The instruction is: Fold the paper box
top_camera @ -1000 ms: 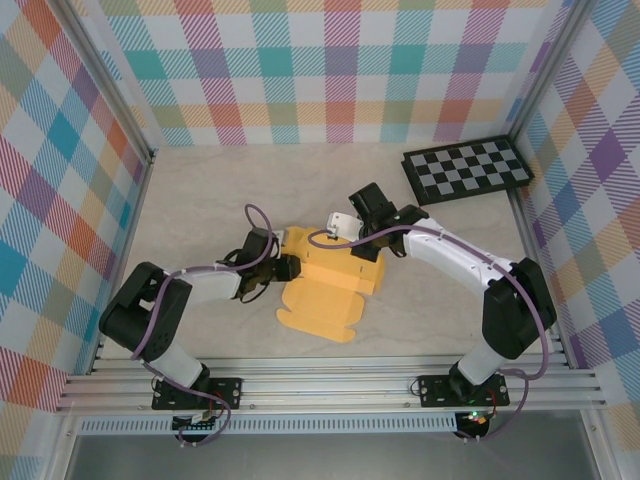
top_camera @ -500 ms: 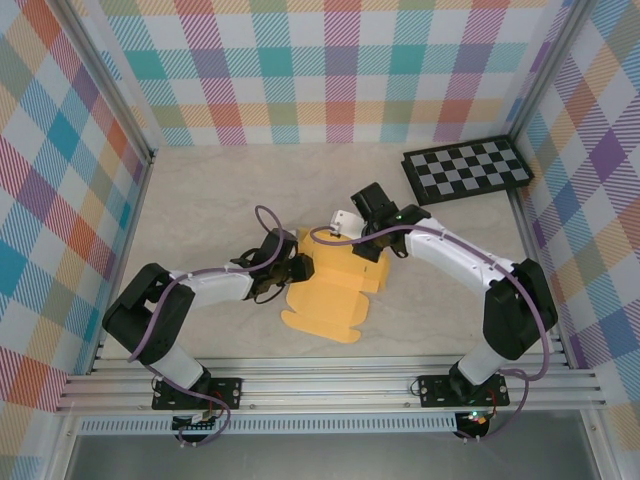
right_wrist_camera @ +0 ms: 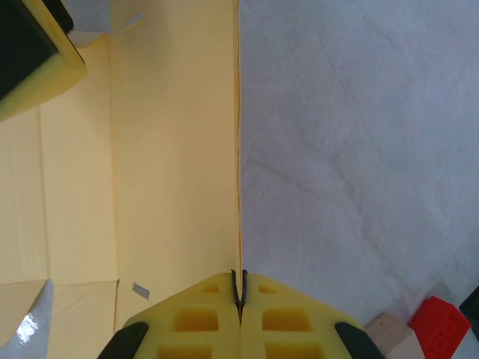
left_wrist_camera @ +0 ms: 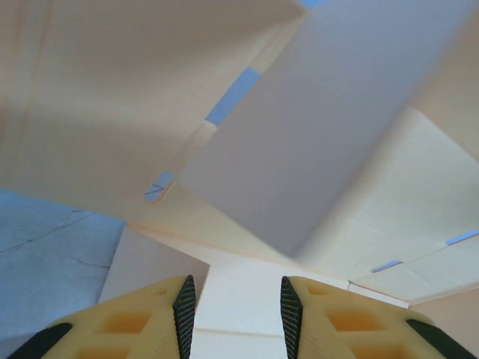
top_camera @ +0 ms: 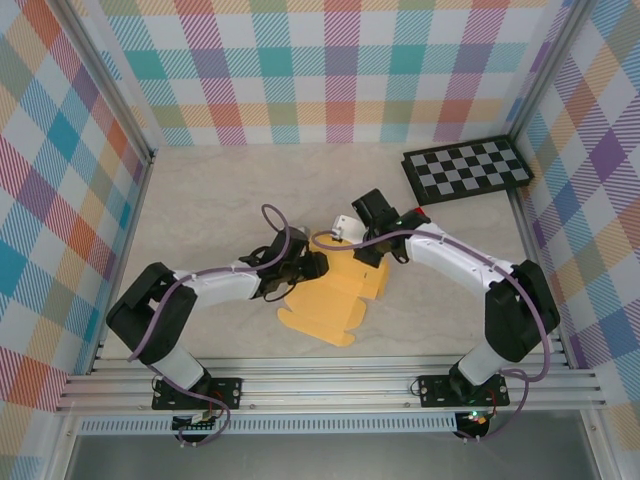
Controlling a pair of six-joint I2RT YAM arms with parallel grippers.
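Observation, mid-fold. Paper box [top_camera: 335, 295] lies on the tabletop [top_camera: 200, 200], well apart from the checkerboard [top_camera: 467, 168], between the two arms. It is only partly formed: the scalloped flap on the side away from the checkerboard is flat on the tabletop, and the half toward the checkerboard is raised into panels.

Change over the last second: the left gripper [left_wrist_camera: 237, 292] has advanced from just outside the box edge farthest from the checkerboard to a place over the box itself. The raised half now reads narrower from above on that side, so I judge the side panel has been pushed inward. The whole sheet has also turned a little.

Left gripper: fingers spread, with a clear gap. Pale cardboard panels and creases lie close ahead of it, and I see nothing clamped between the pads.

Right gripper [right_wrist_camera: 239, 284]: fingers pressed together, pinching the thin edge of a standing panel on the box side nearer the checkerboard. A red block [right_wrist_camera: 443, 323] sits just beside it on bare tabletop.

Meaning for the task: the right gripper serves as an anchor and the left does the creasing. Walls are not yet locked, and the flat flap is unfolded. Early-to-middle progress.
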